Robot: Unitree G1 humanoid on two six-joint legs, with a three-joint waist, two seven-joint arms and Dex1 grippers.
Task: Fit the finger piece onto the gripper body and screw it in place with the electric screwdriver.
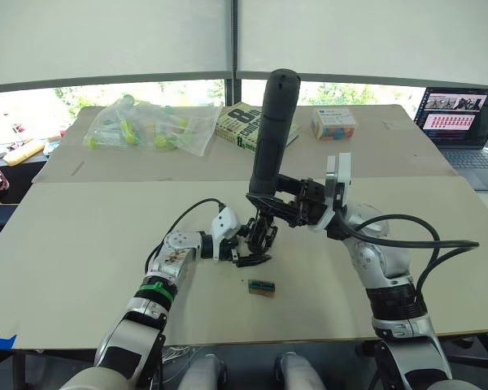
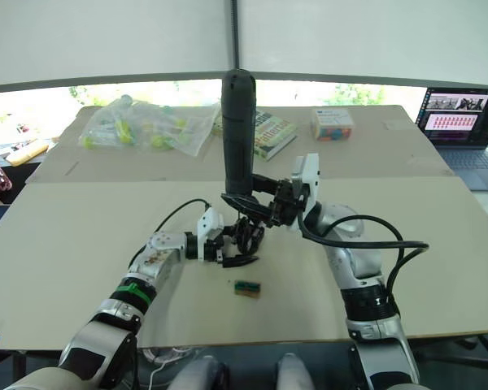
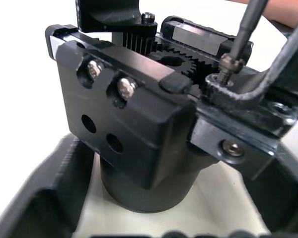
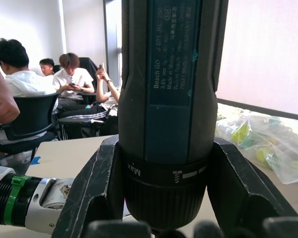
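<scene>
The left gripper (image 1: pixel 246 244) was closing on the gripper body (image 3: pixel 139 129), which sat between its jaws on the table (image 1: pixel 89 236). Just above, the right gripper (image 4: pixel 164 218) gripped the upright electric screwdriver (image 1: pixel 272 130), its bit (image 3: pixel 244 29) touching a screw (image 3: pixel 227 67) on that body.

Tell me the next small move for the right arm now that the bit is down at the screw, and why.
Probably keep the electric screwdriver upright and press gently while driving: the right claw grips it, its bit sits on a screw whose threads show, so it looks not fully seated. The left claw is closing on the gripper body, which should brace it.
</scene>
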